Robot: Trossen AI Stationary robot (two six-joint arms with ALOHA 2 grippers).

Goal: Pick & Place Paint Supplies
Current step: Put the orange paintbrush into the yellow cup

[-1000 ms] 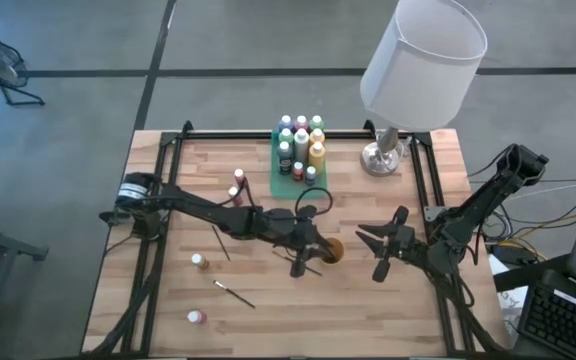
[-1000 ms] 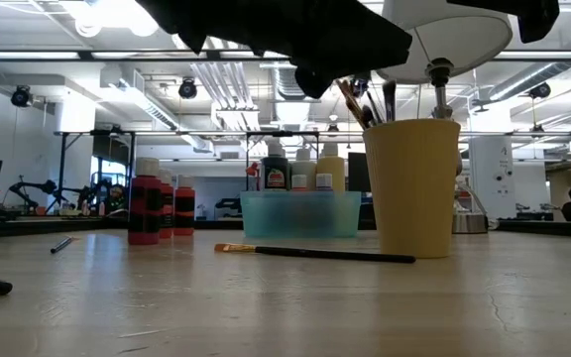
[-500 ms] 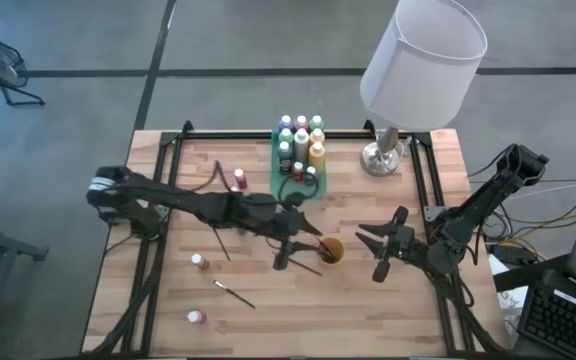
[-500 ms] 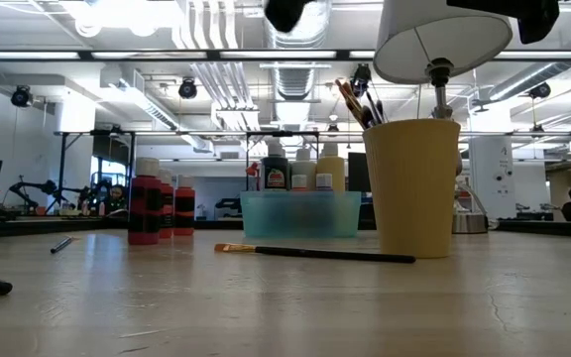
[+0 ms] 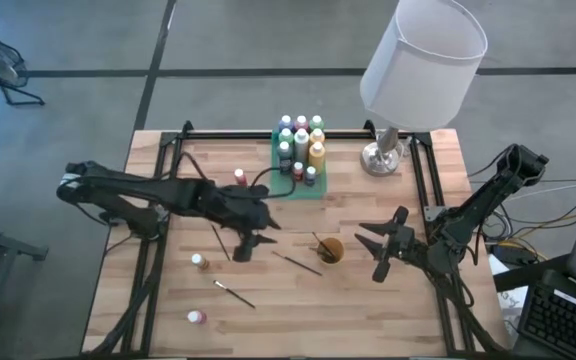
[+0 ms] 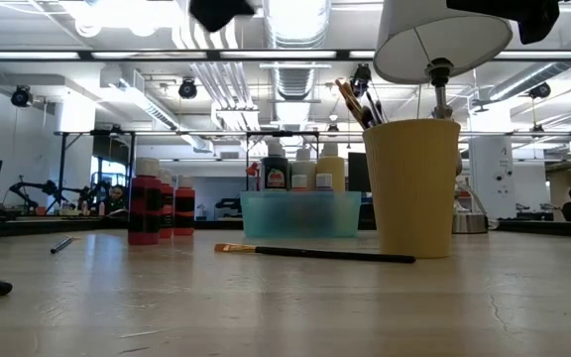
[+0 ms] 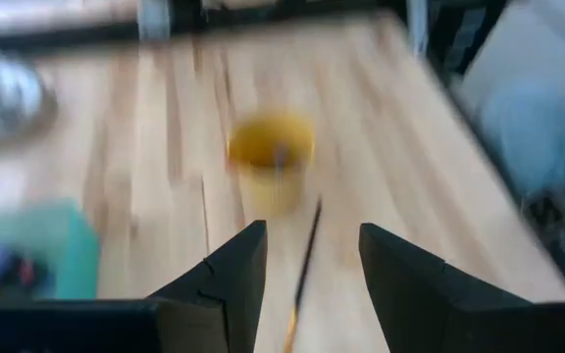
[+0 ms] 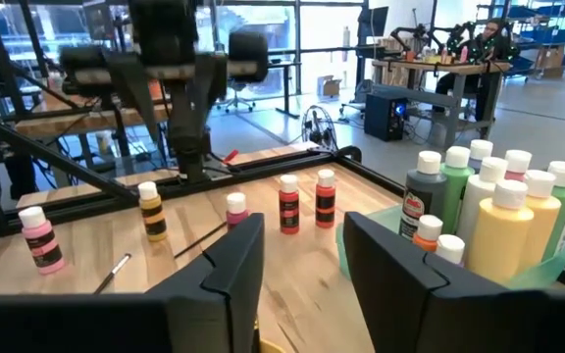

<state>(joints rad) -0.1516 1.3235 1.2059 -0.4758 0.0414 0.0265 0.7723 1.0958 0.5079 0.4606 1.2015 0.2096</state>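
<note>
I see the left gripper (image 5: pixel 245 245) above the table's middle-left, fingers apart and empty; in its wrist view the gap between the fingers frames a loose paintbrush on the wood. It sits left of the orange-yellow cup (image 5: pixel 330 249), not touching it. The cup stands upright with several brushes (image 6: pixel 358 102) sticking out of its top. One loose paintbrush (image 5: pixel 297 263) lies flat on the wood just left of the cup, between cup and left gripper. Another brush (image 5: pixel 235 294) lies further toward the front left.

The right gripper (image 5: pixel 381 250) waits right of the cup, fingers parted, nothing between them.

The green tray (image 5: pixel 278 185) at the back centre is packed with upright paint bottles (image 5: pixel 301 140): green, yellow, white, dark. Loose bottles still stand on the table: a red one (image 5: pixel 238 177) just left of the tray, a yellow-orange one (image 5: pixel 198 261) front left, a pink one (image 5: pixel 197 317) near the front edge. The right wrist view shows two red bottles (image 8: pixel 306 199) side by side, so I can't tell the exact count from above.

A lamp (image 5: pixel 420 62) stands at the back right.
</note>
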